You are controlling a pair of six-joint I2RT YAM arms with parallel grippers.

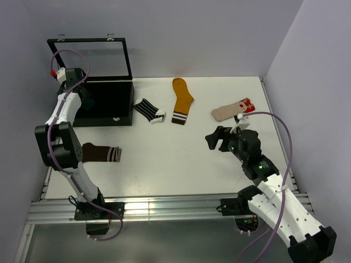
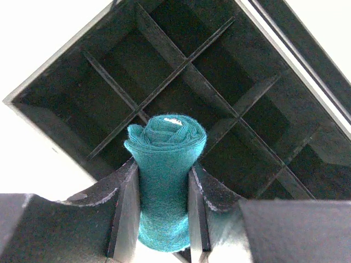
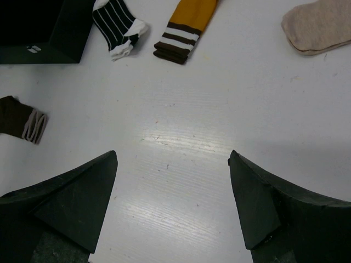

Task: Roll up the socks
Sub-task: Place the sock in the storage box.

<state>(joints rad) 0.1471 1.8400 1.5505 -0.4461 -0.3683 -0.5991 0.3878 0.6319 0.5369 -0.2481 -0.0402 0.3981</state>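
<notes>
- A small white tag (image 2: 175,123) sits on the top of the rolled teal sock (image 2: 164,142); any print on it is too small to read
- The left gripper (image 2: 163,175) is part closed, its two fingers (image 2: 125,213) pressing the sides of the teal roll; the roll stands upright between them, over the divided black box (image 1: 107,104); which compartment it is over I cannot tell
- The left arm reaches forward from its base, wrist bent down over the box's open top; the box's lid (image 1: 90,57) stands upright behind
- The right gripper (image 3: 173,156) is spread wide with nothing between its fingers; it hangs over bare table (image 1: 181,159), well right of the box, angled down
- Striped sock (image 1: 149,109) lies just right of the box; mustard sock (image 1: 181,98) beyond it; beige sock (image 1: 233,109) farthest right; brown sock (image 1: 101,152) in front of the box, near the left arm
</notes>
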